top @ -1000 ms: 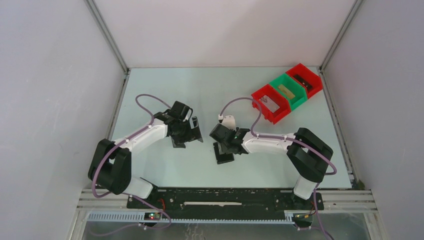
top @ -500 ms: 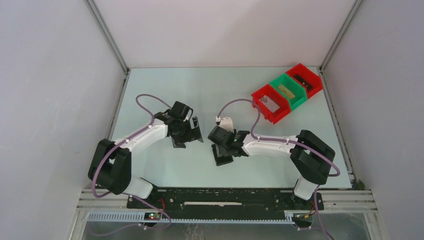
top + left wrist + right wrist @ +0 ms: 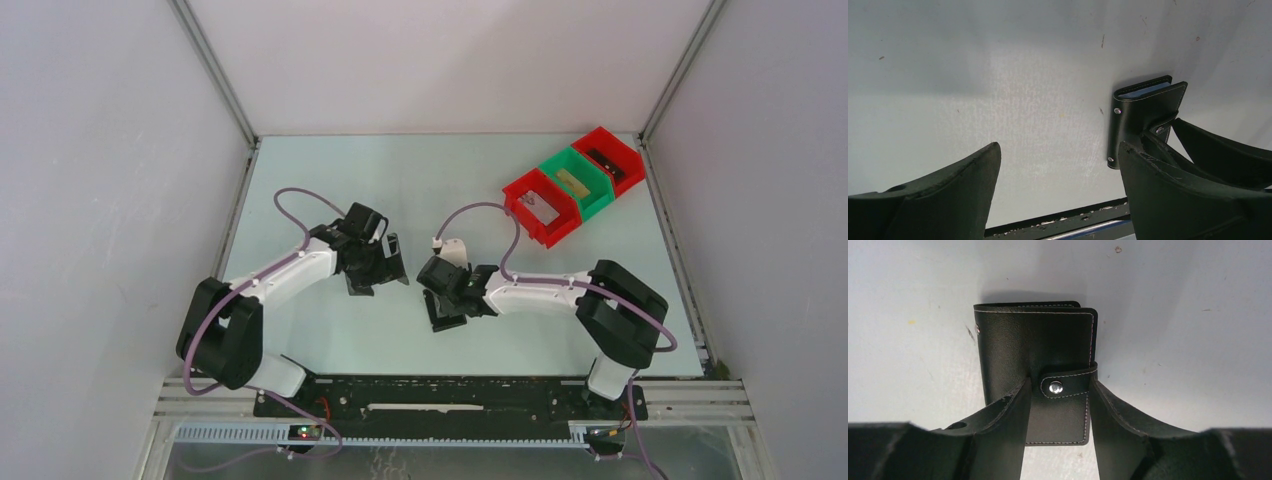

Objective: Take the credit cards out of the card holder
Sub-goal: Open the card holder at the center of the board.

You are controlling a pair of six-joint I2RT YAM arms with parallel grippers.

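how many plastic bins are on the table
3, in a row at the far right of the table: the near red bin, the green bin in the middle, and the far red bin. None looks hidden.

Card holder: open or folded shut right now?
Shut. The card holder lies folded, its strap tab snapped across the front cover.

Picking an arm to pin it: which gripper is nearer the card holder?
Right. The right gripper is over the card holder, jaws straddling its strap tab. The left gripper sits apart to its side, jaws open and empty.
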